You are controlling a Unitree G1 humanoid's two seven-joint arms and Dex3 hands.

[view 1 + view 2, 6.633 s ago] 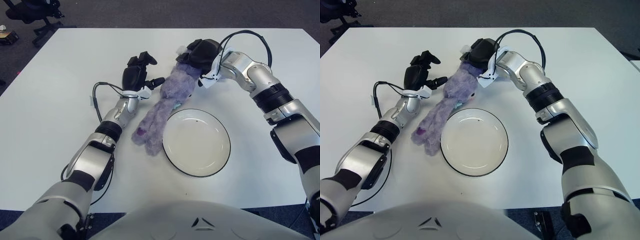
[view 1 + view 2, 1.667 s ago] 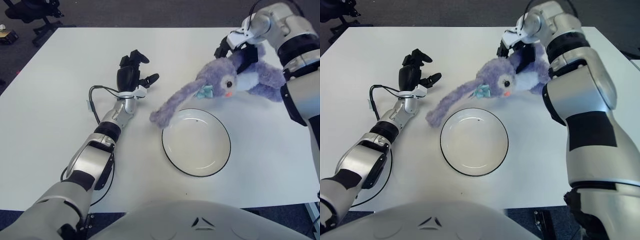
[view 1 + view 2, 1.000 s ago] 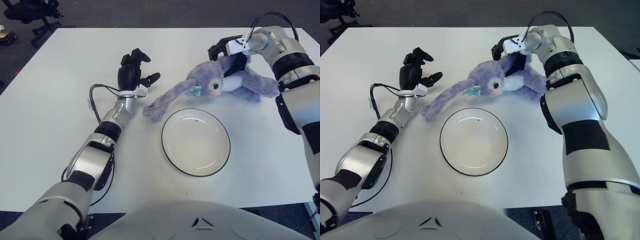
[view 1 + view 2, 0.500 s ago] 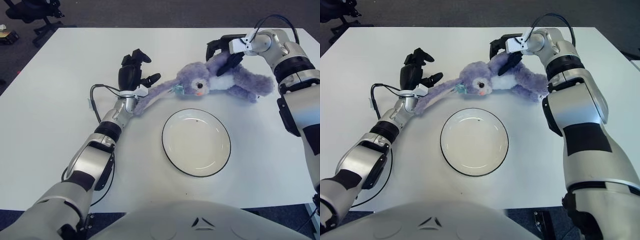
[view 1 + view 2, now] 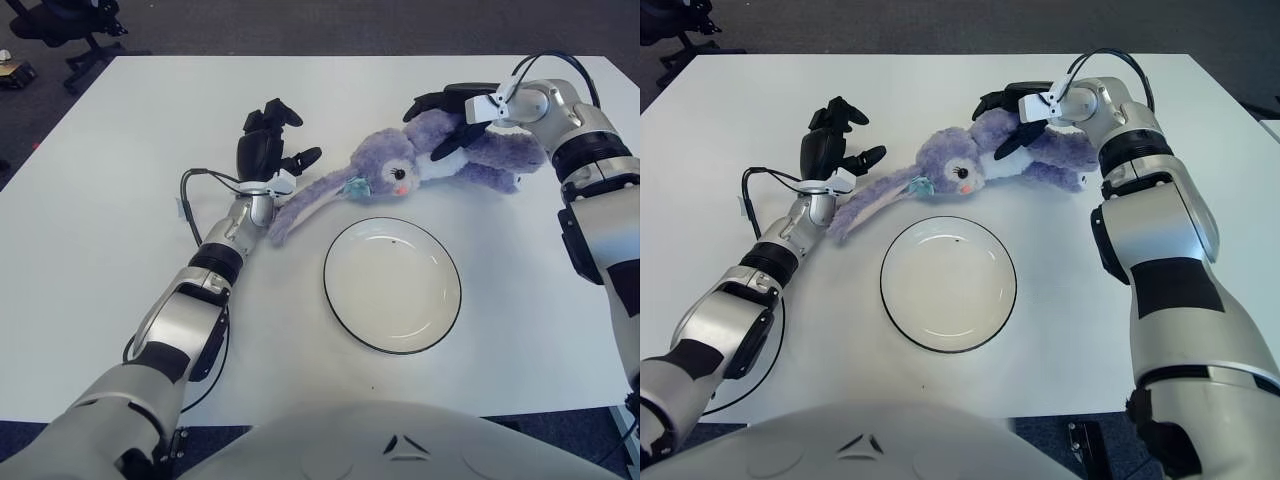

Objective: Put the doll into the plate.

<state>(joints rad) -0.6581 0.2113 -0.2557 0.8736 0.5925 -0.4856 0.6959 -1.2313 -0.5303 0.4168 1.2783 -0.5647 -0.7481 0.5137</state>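
A purple doll is seen lying on its side on the white table, stretched across the upper middle of the frame, just above the plate and wholly outside it. Its face, with a pink beak and dark eye, is turned toward the plate, and its long ears are trailed down and to the left, ending near the left hand's wrist. A small teal bow is fixed at the base of the ears.

The right hand is placed over the doll's body in the upper right, its black fingers spread apart: one is laid across the doll's middle, the others are stretched above its head. The doll is touched but not clamped.

The left hand is held upright in the upper left of centre, just beside the ear tips, with its fingers spread and nothing gripped.

The plate, white with a dark rim, is set at the centre of the frame with nothing in it.
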